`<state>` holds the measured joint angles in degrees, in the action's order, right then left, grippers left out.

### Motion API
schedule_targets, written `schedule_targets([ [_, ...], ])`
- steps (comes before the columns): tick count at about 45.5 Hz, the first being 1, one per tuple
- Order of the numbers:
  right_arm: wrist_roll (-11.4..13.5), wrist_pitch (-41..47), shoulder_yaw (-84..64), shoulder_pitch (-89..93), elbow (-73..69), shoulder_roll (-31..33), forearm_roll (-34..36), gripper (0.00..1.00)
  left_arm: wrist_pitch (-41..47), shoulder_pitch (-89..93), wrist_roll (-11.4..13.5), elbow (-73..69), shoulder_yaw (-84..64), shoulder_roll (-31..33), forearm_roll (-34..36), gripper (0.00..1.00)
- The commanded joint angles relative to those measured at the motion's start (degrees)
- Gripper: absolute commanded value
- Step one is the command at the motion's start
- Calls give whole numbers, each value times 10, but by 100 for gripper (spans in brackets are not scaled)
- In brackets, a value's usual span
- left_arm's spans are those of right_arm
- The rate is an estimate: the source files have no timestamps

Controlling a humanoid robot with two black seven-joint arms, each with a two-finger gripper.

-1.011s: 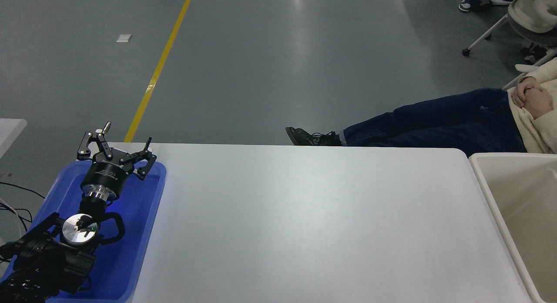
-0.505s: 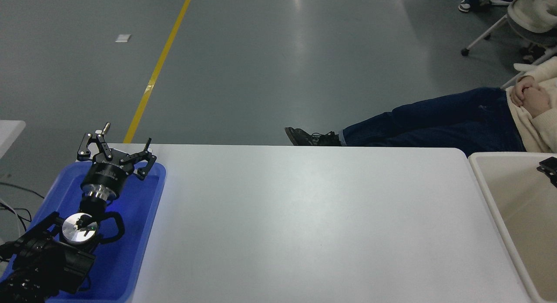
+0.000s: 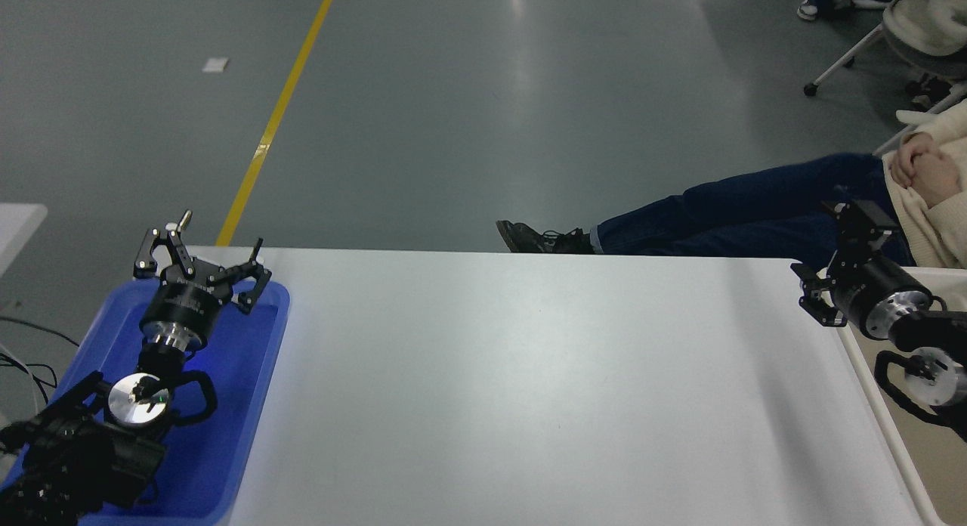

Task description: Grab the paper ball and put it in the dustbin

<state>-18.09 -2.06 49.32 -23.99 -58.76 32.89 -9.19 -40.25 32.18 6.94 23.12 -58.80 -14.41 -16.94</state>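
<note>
While the left gripper (image 3: 202, 263) sits parked over the blue tray (image 3: 261, 405) at lower left, fingers spread and empty, the right gripper (image 3: 829, 265) hangs over the white table (image 3: 529, 390)'s far right corner, beside the dustbin (image 3: 876, 405); fingers apparently apart, nothing between them. Paper ball not visible anywhere. A seated person's legs (image 3: 725, 216) stretch along the far edge.

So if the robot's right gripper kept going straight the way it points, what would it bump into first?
The right gripper points up and left, toward the far table edge. It would probably meet the seated person's blue-jeaned leg first, though depth is hard to judge, so it might pass in front.
</note>
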Motion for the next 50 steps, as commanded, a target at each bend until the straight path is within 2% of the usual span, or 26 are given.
schedule_targets([
  [1,-107,-4,32,20,36,-86,44,100,0,0,0,0,0,1,0,100],
  [9,-111,-21,34,13,99,-99,43,100,0,1,0,0,0,0,1,100],
  [18,-137,-58,31,-3,125,-106,15,100,0,0,0,0,0,0,1,100],
  [26,-135,-61,24,-5,124,-132,-34,100,1,0,0,0,0,0,0,100],
  [38,-135,-51,4,-8,115,-151,-36,100,0,0,0,0,0,0,0,100],
  [50,-135,-9,-1,-7,115,-139,-35,100,1,1,0,0,0,0,0,100],
])
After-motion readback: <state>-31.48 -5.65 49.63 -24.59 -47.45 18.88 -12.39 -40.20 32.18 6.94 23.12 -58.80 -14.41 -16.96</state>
